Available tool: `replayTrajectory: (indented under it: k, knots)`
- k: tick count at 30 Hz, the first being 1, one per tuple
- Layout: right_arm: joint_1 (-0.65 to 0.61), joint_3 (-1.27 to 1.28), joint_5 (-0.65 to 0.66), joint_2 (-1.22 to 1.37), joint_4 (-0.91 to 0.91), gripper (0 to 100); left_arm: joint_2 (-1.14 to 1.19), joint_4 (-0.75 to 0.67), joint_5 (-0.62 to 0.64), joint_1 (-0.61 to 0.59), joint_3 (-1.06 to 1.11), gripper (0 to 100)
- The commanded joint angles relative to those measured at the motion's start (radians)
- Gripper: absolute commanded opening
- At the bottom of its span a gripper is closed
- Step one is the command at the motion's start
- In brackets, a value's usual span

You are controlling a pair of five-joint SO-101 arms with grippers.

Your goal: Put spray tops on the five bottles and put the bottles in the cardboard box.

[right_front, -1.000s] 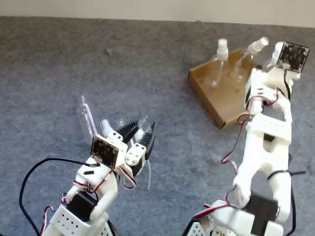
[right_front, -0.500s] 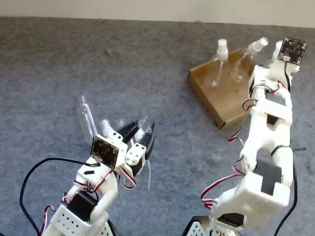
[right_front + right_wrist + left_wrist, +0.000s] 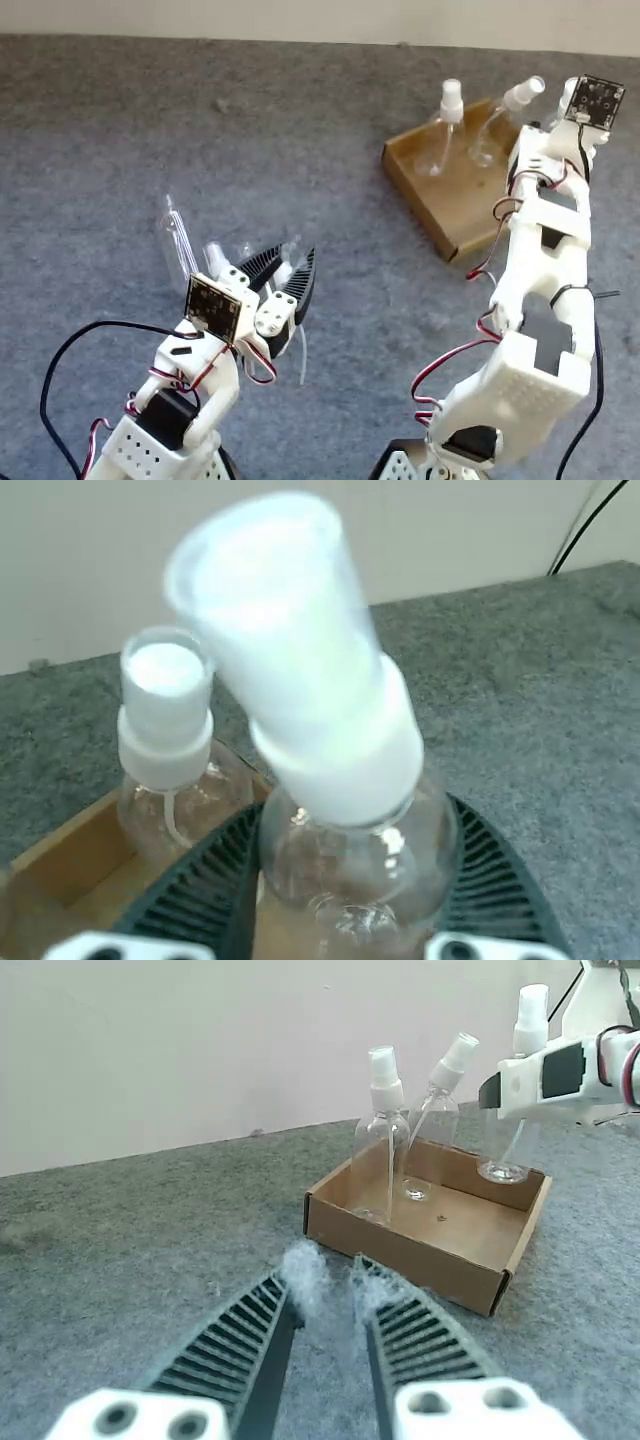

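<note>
- Bottles [image 3: 176, 238], clear ones, lie loose on the grey table [image 3: 350, 120] just beside my left gripper [image 3: 295, 254]. From the high view I can't count them with any certainty.
- My left gripper is held raised over the table. Its fingers are spread with nothing between them, and its own camera shows grey fluff [image 3: 300, 1272] clinging to both tips.
- Farther out and across to the right, the box [image 3: 452, 205] rests open on the table, well apart from the left gripper.
- Inside the box I see an upright bottle [image 3: 443, 135] and, just beside it, a leaning bottle [image 3: 497, 122]. Each has a white spray top fitted.
- At the box's far corner my right gripper [image 3: 355, 818] is clamped on the body of a third bottle [image 3: 350, 865]. This bottle's spray top [image 3: 295, 650] is on, and the bottle is tilted.
- In the left wrist view the third bottle's base [image 3: 503, 1168] is inside the far corner of the box. I can't tell whether it touches the floor.
</note>
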Motion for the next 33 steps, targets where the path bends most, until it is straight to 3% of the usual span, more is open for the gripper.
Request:
replayTrajectory:
  k: [1, 33]
  knots:
    - [0.004, -0.062, 0.002, -0.004, -0.047, 17.1, -0.007, 0.003, 0.005, -0.010, 0.021, 5]
    - [-0.033, -0.061, 0.009, 0.111, -0.050, 17.4, -0.007, 0.005, 0.002, -0.010, 0.021, 5]
